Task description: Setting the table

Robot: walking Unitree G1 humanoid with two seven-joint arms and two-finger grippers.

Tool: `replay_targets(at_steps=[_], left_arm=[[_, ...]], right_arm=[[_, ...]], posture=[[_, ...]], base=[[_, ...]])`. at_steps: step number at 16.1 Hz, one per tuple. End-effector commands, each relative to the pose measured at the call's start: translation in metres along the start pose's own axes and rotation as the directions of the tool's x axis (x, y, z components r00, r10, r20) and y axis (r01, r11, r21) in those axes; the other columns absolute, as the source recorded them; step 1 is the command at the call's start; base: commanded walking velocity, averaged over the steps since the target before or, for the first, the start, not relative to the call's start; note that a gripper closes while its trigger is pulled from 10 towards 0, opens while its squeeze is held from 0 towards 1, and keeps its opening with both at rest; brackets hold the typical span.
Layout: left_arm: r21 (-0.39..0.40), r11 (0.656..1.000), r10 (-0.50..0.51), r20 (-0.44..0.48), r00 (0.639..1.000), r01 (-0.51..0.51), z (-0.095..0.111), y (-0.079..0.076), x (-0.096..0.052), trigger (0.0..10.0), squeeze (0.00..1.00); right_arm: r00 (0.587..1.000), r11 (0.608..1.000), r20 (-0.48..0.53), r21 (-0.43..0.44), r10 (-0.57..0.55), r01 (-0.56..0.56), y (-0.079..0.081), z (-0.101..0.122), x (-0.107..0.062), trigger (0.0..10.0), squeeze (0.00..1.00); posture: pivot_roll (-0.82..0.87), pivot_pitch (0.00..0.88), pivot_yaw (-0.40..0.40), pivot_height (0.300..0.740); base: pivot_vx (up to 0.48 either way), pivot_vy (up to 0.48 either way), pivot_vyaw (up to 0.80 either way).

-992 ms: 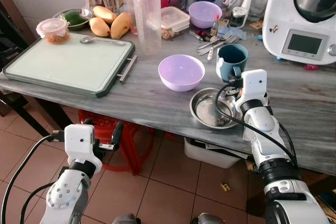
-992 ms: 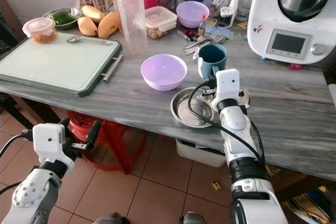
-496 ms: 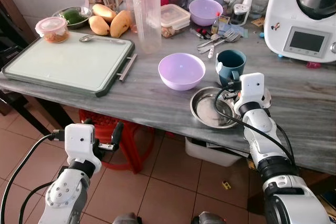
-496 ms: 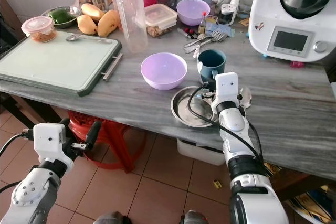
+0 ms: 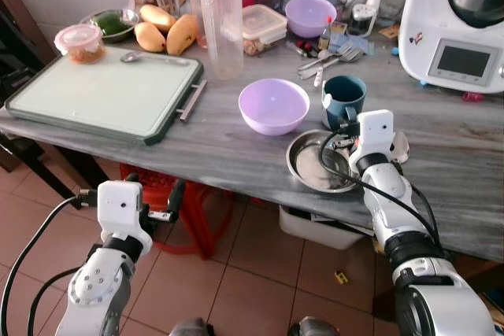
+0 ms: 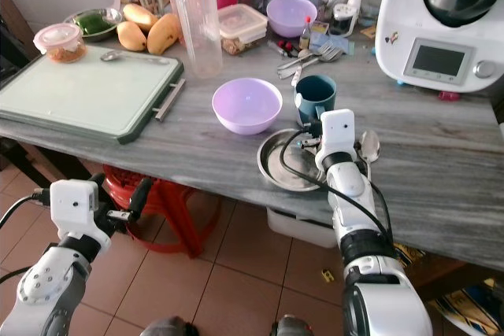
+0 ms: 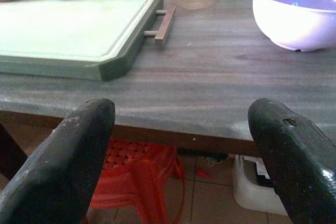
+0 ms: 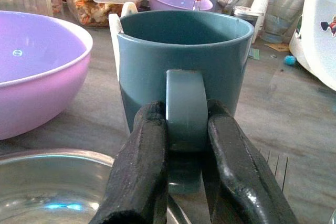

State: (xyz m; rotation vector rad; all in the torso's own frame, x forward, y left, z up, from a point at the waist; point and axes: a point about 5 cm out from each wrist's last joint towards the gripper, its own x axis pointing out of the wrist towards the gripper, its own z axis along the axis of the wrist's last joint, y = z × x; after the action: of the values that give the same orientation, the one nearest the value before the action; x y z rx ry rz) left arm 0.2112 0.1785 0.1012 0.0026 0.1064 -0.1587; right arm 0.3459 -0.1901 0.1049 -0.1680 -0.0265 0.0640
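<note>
Left eye view, lower left: left gripper (image 5: 175, 194) is in front of the table (image 5: 236, 155) edge, fingers spread wide, holding nothing
Upper left: green tray (image 5: 102, 92) lies on the table, a spoon on it
Centre: purple bowl (image 5: 272, 105); steel plate (image 5: 315, 164) just right of it at the near edge
Centre right: teal mug (image 5: 345, 98) upright behind the plate; right gripper (image 8: 184, 140) pinches its handle
Advice: lift straight up, clearing the plate rim; keep the mug level; avoid the bowl

Open hand (image 7: 181, 150) before table (image 7: 210, 103) (grey)
</note>
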Motion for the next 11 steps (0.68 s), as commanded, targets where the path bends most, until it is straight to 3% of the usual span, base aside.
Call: replay_targets(at_steps=[1, 2, 11], left_arm=[[0.013, 1.000, -0.003, 0.007, 1.000, 0.002, 0.004, 0.002, 0.001, 10.0, 0.00], [0.015, 1.000, -0.004, 0.009, 1.000, 0.004, 0.004, 0.002, 0.002, 10.0, 0.00], [0.005, 1.000, -0.018, 0.026, 0.999, 0.018, 0.004, -0.003, 0.015, 10.0, 0.00]], right_arm=[[1.000, 1.000, 0.009, 0.010, 0.002, -0.002, 0.000, 0.003, 0.003, 10.0, 0.73], [1.000, 1.000, 0.015, 0.015, -0.002, 0.002, 0.000, 0.003, 0.003, 10.0, 0.98], [0.996, 0.999, 0.078, 0.006, -0.038, 0.037, -0.008, 0.012, -0.001, 10.0, 1.00]], posture=[[0.12, 0.042, 0.050, 0.740], [0.11, 0.039, 0.051, 0.740], [0.08, 0.000, 0.052, 0.740]], base=[[0.000, 0.000, 0.00], [0.000, 0.000, 0.00], [0.000, 0.000, 0.00]])
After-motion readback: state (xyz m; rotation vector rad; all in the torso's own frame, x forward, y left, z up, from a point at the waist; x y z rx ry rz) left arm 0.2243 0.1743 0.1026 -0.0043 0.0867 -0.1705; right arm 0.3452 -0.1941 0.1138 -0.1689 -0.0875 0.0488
